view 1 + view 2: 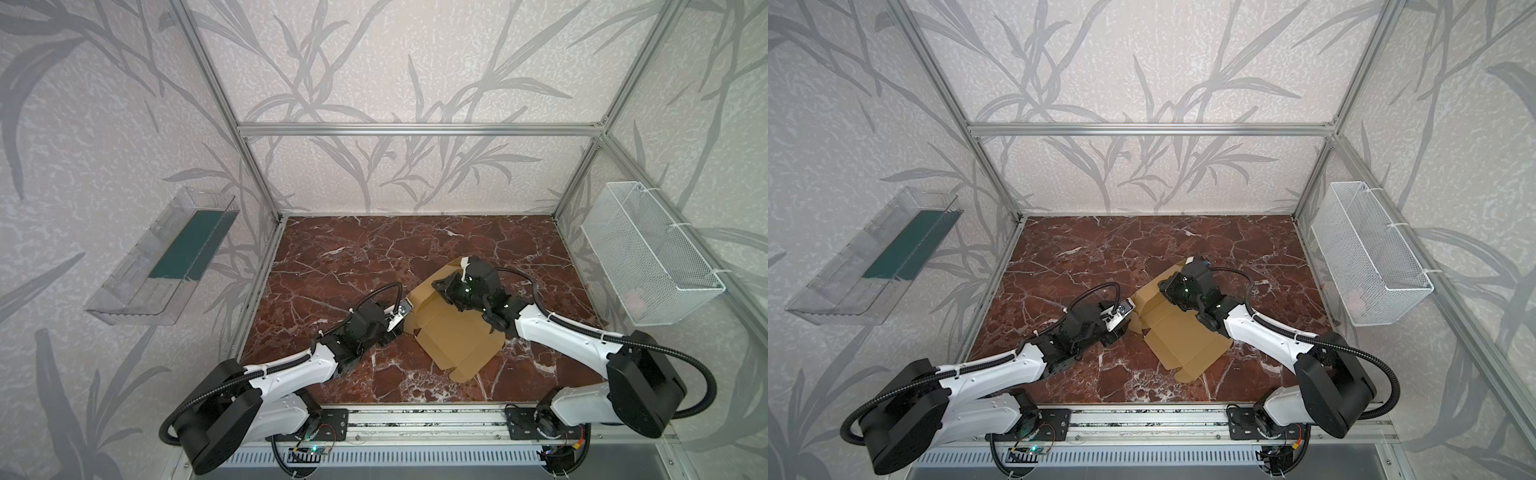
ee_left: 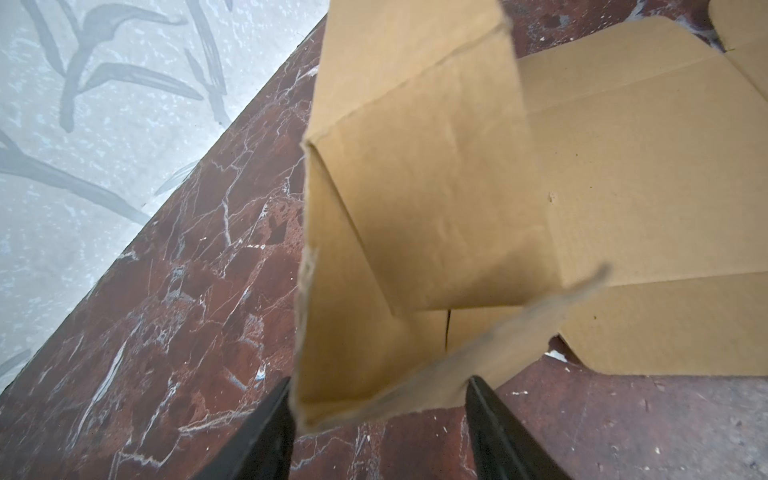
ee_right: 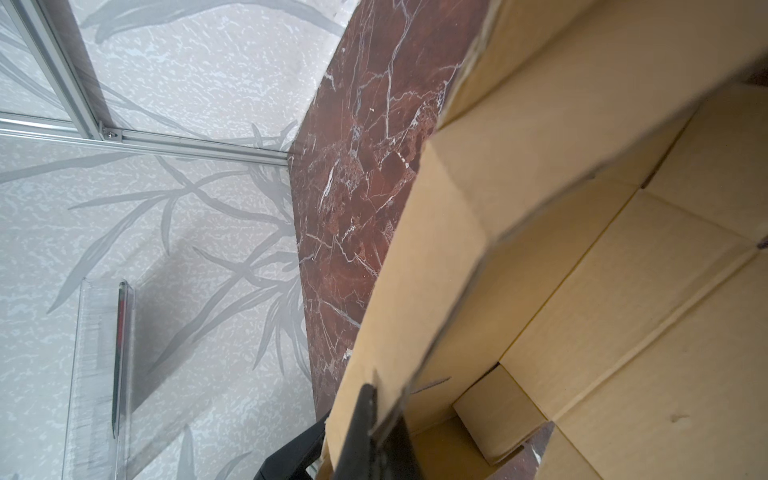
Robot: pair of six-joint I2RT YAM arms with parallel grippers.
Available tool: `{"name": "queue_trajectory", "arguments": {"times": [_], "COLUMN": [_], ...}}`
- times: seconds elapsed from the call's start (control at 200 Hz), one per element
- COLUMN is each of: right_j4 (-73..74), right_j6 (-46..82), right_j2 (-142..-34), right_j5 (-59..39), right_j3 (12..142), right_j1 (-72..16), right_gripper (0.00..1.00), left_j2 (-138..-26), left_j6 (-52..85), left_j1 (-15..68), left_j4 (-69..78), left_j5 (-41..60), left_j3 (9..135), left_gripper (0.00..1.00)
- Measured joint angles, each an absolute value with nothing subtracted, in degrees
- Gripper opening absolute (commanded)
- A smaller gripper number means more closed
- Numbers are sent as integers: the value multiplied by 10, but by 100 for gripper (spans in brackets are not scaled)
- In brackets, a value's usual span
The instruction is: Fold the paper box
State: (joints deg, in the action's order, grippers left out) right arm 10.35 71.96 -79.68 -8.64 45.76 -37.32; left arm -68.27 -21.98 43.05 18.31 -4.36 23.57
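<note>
- On the red marble tabletop [image 1: 353,249], right of centre and towards its near half, we find the paper box [image 1: 453,336], lying between the two arms.
- Across the paper box we read the step in hand as raising the walls. Its middle lies flat, while cardboard at the far and left sides stands up from it. We judge the task to be early, since no closed box exists yet. The next move calls for one wall to be held upright while the corner flap [image 2: 374,270] is turned inward along its crease, without dragging the light sheet over the smooth marble.
- The sheet sits skewed to the table edges in both top views. Its long axis appears to run from the far end, under the right arm, towards the near edge, where a small tab [image 1: 465,374] points towards the robot.
- The right gripper [image 3: 376,409] is pressed together on the top edge of a raised wall [image 3: 436,249], pinching the cardboard.
- The left gripper [image 2: 378,386] has its fingers spread, one on each side of the corner flap at the sheet's left edge. Whether they bear on it we cannot tell.
</note>
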Motion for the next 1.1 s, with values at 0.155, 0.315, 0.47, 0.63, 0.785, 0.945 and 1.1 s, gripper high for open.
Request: {"name": "queue_trajectory", "arguments": {"times": [0.155, 0.315, 0.47, 0.63, 0.785, 0.945, 1.1], "right_j4": [109, 113, 114, 114, 114, 115, 117], "right_j6": [722, 724, 725, 726, 726, 728, 728], "right_j2": [-797, -797, -797, -797, -797, -797, -798], "right_j5": [-86, -86, -86, -86, -86, -86, -86], "right_j3": [454, 452, 452, 452, 452, 452, 452], "right_j1": [-373, -373, -373, -373, -373, -373, -373], "right_gripper": [2, 2, 2, 2, 2, 2, 2], "left_j2": [-697, -703, -698, -695, -696, -700, -700], "left_j6": [-203, -184, -165, -149, -143, -132, -116], "left_j1": [430, 430, 430, 430, 430, 430, 431], "left_j4": [190, 189, 189, 185, 185, 185, 184], "left_j5": [-21, 2, 17, 34, 45, 58, 74], "left_j3": [244, 247, 250, 250, 250, 252, 258], "left_gripper": [59, 58, 58, 58, 58, 51, 47]}}
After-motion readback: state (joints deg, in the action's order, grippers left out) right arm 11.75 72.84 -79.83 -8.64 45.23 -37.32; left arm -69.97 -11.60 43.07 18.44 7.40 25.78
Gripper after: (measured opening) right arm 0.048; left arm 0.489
